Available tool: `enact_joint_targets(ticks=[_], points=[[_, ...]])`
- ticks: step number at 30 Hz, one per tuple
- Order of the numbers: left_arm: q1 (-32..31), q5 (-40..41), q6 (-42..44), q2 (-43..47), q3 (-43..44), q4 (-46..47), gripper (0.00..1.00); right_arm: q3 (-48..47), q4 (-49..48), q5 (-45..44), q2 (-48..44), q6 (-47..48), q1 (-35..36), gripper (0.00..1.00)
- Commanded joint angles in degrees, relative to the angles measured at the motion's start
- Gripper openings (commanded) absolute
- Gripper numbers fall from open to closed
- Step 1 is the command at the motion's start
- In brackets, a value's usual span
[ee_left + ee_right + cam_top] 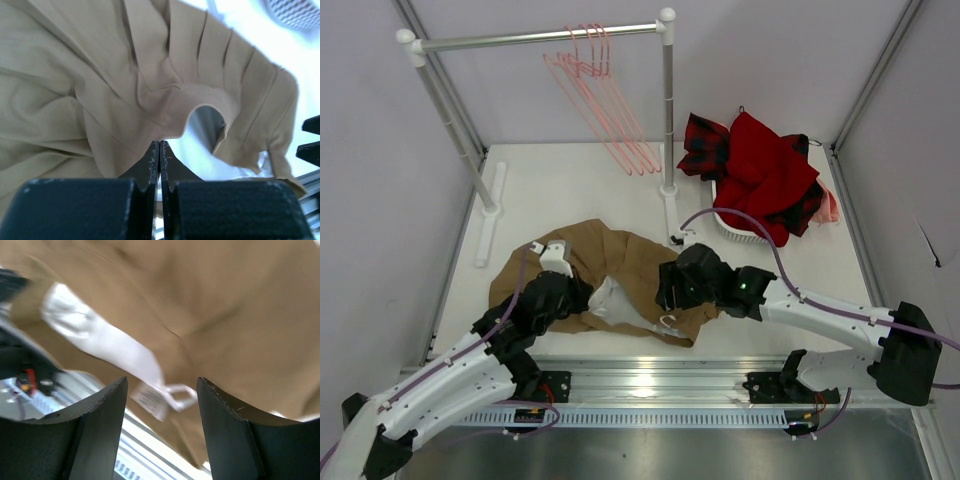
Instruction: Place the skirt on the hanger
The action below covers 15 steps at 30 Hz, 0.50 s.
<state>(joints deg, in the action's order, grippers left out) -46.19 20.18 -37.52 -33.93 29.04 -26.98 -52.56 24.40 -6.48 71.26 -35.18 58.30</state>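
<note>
The tan skirt (pixel 620 262) lies crumpled on the white table, with its paler lining (pixel 610 300) showing near the front. My left gripper (pixel 576 297) is at the skirt's left front. In the left wrist view its jaws (pixel 159 143) are shut, with the tips pinching the skirt's curved edge (pixel 175 107). My right gripper (pixel 670 287) is over the skirt's right part and open. In the right wrist view (pixel 162 387) a white label and loop (pixel 157 397) lie between its fingers, over tan cloth (pixel 220 315). Several pink hangers (pixel 600 95) hang on the rack.
A white clothes rack (pixel 666 100) stands at the back, with its right post base close behind the skirt. A white basket (pixel 740 232) at the right holds a red garment (pixel 765 170) and red-and-black plaid cloth (pixel 702 140). A metal rail (pixel 650 380) runs along the near edge.
</note>
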Motion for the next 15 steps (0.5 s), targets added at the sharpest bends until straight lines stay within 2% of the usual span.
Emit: enact_joint_targets(ticks=[1, 5, 15], points=[[0.3, -2.1, 0.0, -0.9, -0.6, 3.3, 0.04, 5.2, 2.2, -0.9, -2.4, -3.2, 0.0, 0.63], [0.3, -1.7, 0.7, -0.8, -0.4, 3.0, 0.04, 6.8, 1.4, 0.2, -2.5, -4.8, -0.1, 0.59], [0.3, -1.0, -0.5, 1.7, -1.4, 2.0, 0.04, 3.8, -1.5, 3.8, 5.5, -6.0, 0.1, 0.54]])
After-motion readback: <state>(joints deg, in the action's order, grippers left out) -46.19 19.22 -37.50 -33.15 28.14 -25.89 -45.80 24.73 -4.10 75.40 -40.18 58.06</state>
